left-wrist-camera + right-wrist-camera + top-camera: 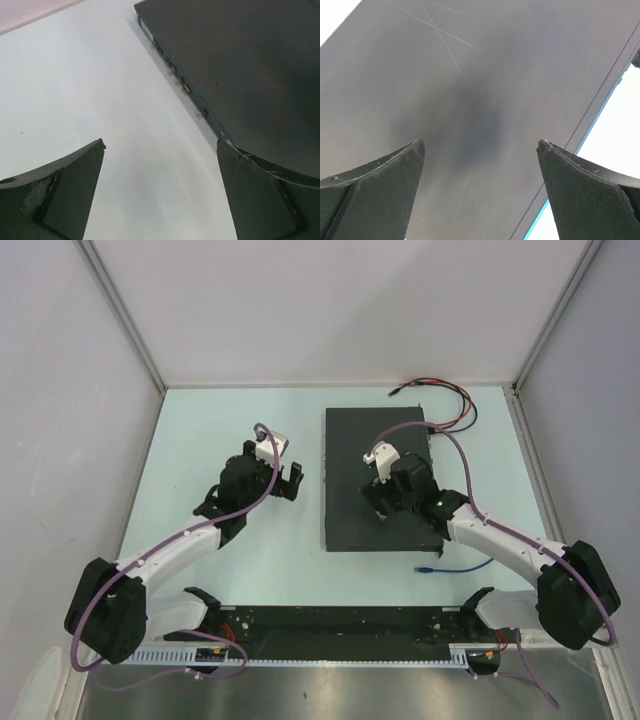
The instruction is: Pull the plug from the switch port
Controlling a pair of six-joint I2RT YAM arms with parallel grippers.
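The switch [378,478] lies flat in the middle of the pale table [215,425], its long sides running near to far. The left gripper [289,480] hangs over bare table just left of the switch, released, its two fingers [65,192] spread wide with nothing between them. Its wrist view shows a row of small connectors [172,67] along the switch's left side. The right gripper [380,502] hovers above the switch's dark top, likewise spread wide and empty, the thin bluish edge [580,150] showing at the right of its wrist view. A blue cable [455,567] lies by the switch's near right corner; whether its end sits in a port I cannot tell. Red and black wires [455,405] lie at the far right corner
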